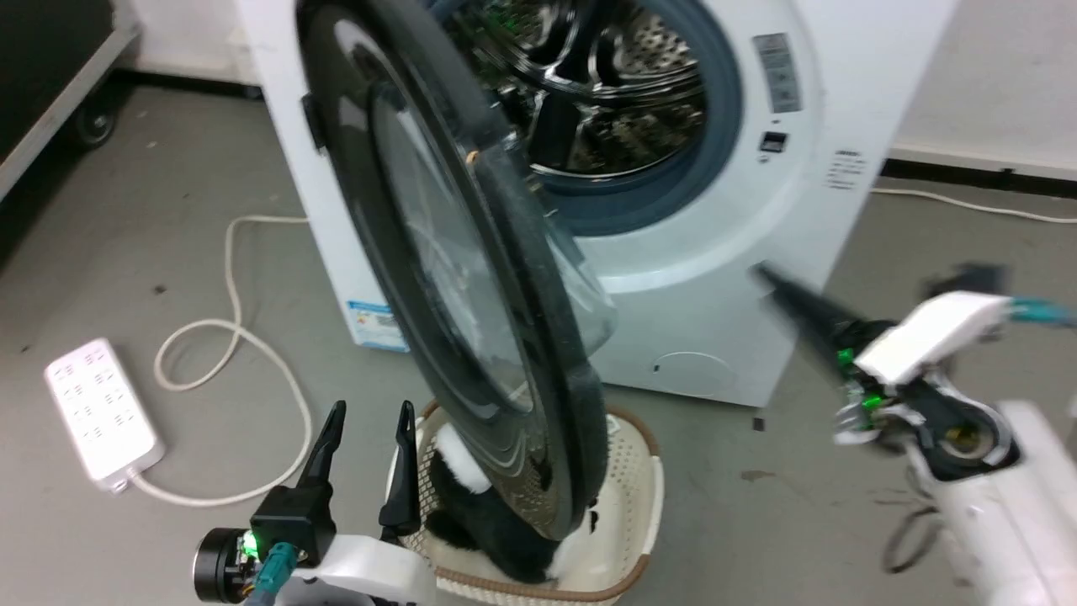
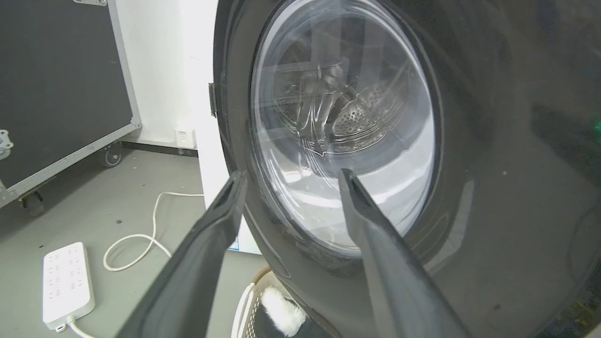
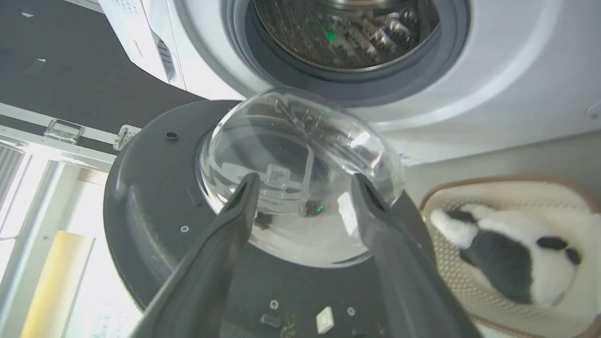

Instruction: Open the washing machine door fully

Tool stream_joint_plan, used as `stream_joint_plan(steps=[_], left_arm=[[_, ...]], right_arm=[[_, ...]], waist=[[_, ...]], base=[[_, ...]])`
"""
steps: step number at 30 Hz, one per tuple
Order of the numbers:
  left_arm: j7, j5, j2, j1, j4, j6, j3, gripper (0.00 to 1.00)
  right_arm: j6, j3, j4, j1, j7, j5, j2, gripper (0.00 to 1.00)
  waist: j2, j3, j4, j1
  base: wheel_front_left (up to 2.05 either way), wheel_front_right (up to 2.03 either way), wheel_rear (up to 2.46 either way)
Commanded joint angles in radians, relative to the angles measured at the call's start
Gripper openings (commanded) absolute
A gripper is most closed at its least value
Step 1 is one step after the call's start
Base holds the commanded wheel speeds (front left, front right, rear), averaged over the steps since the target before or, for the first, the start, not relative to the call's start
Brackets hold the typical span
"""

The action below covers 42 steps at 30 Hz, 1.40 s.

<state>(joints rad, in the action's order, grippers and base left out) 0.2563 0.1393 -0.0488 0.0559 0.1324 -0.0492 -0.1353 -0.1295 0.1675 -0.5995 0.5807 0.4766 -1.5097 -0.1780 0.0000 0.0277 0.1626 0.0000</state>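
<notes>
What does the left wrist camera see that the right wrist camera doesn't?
Left wrist view: the white power strip and cable on the floor, plus the glossy outer face of the washing machine door. Right wrist view: that door's inner side with its glass bowl bulging out, and the grey gasket. Both: the door, steel drum, basket and plush toy.

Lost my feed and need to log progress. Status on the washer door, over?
Left hand open, right hand open, neither gripping. Washing machine door partly open, not fully. Laundry basket on floor under door's lower edge.
</notes>
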Motion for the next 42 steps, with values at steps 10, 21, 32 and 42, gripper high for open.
stream_joint_plan(steps=[10, 21, 32, 42], left_arm=[[0.006, 0.032, -0.001, -0.003, 0.018, 0.035, 0.032, 1.0], [0.006, 0.031, -0.001, -0.035, 0.036, 0.048, 0.057, 1.0], [0.006, 0.006, -0.001, -0.076, 0.04, 0.044, 0.053, 1.0], [0.006, -0.024, -0.001, -0.084, 0.038, 0.052, 0.04, 0.0]], right_arm=[[-0.001, 0.113, 0.345, -0.236, -0.653, 0.714, -0.243, 1.0], [-0.001, -0.173, 0.517, -0.545, -0.738, 1.331, -0.006, 1.0], [-0.001, -0.236, 0.566, -0.697, -0.738, 1.448, 0.123, 1.0], [-0.001, -0.225, 0.556, -0.7, -0.738, 1.425, 0.128, 1.0]], waist=[[0.0, -0.033, -0.116, 0.0], [0.0, -0.036, -0.149, 0.0], [0.0, -0.046, -0.144, 0.0], [0.0, -0.052, -0.136, 0.0]], base=[[0.0, 0.0, 0.0], [0.0, 0.0, 0.0], [0.0, 0.0, 0.0], [0.0, 0.0, 0.0]])
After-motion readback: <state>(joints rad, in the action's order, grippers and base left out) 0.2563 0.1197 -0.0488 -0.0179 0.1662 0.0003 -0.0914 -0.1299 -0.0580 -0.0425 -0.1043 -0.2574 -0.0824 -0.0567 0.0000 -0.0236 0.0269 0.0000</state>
